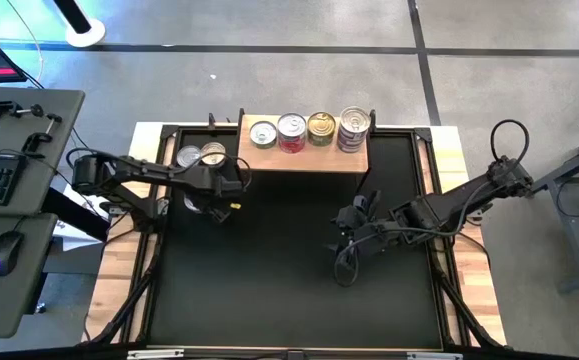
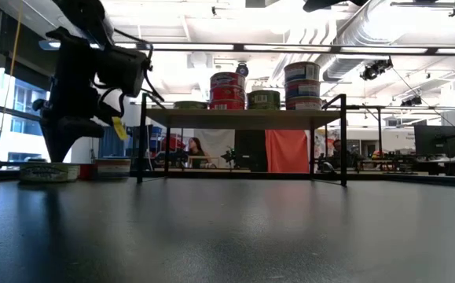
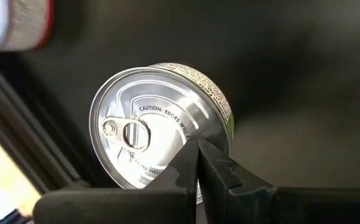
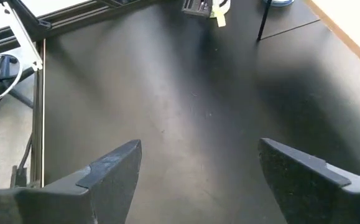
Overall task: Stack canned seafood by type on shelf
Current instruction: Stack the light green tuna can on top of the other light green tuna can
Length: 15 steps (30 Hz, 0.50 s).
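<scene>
Left gripper (image 3: 195, 163), fingers pressed together, is hovering over a silver tin (image 3: 158, 124) at frame centre; rigid, slippery, so grip its sidewalls. Right gripper (image 4: 198, 177) is idling, fingers spread.

Four tin stacks (image 1: 309, 131) on shelf (image 1: 304, 158); three tins (image 1: 201, 155) left.

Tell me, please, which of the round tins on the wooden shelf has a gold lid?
The gold-lidded round tin, third from the left on the light wooden shelf; the three stacks beside it show silver lids.

Left claw (image 3: 195, 163) hides part of silver-lid can (image 3: 148, 134); red can (image 3: 18, 23) blurred, cut off at edge.
</scene>
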Each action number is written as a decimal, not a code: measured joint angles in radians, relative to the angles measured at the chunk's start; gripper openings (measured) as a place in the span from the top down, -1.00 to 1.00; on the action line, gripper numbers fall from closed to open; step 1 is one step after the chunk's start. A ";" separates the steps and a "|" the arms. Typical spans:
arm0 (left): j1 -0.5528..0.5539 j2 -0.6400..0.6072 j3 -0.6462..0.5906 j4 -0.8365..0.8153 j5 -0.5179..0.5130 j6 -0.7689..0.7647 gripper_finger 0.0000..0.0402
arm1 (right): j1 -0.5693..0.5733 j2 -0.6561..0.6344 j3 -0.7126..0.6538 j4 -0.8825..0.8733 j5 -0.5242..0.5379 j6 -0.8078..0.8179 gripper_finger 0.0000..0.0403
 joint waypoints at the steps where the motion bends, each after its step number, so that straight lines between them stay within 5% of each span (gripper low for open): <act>1: -0.019 0.000 0.000 0.000 0.014 -0.018 1.00 | 0.000 0.000 0.000 0.000 0.000 0.000 -0.56; 15: -0.419 -0.003 0.014 0.096 0.073 -0.438 1.00 | 0.000 0.000 0.000 0.000 -0.069 0.000 -0.56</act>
